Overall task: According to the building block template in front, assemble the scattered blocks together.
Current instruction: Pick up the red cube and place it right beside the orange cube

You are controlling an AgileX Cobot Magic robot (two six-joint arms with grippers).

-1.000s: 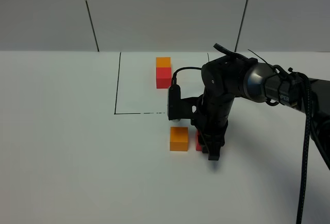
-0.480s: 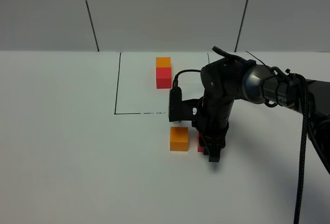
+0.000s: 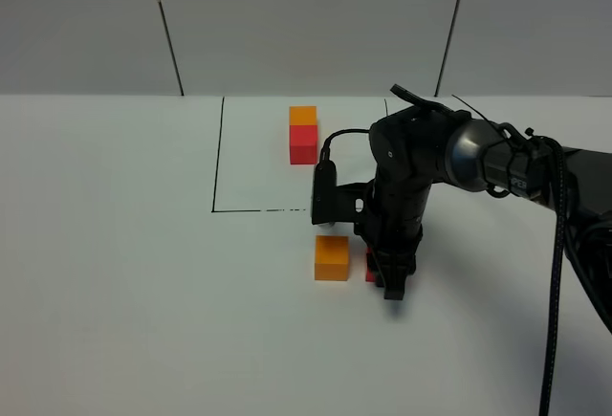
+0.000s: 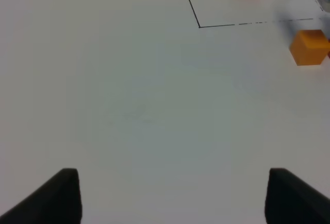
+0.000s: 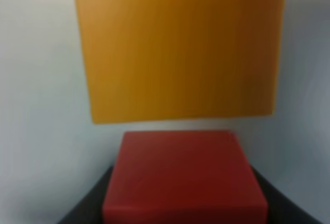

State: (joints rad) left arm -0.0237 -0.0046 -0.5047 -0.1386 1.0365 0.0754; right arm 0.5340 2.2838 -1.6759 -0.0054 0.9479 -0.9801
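The template, an orange cube joined to a red cube, stands inside the thin black outline at the back. The loose orange cube sits in front of the outline. It also shows in the left wrist view and fills the right wrist view. My right gripper points down, shut on the loose red cube, which is held low just right of the orange cube. In the exterior view the arm hides most of the red cube. My left gripper is open and empty over bare table.
The white table stretches wide to the left and front. The right arm and its cable take up the right side. A grey panelled wall stands behind the table.
My right gripper has barely moved with the red cube, still close to the loose orange cube. The orange cube and the template have not moved.
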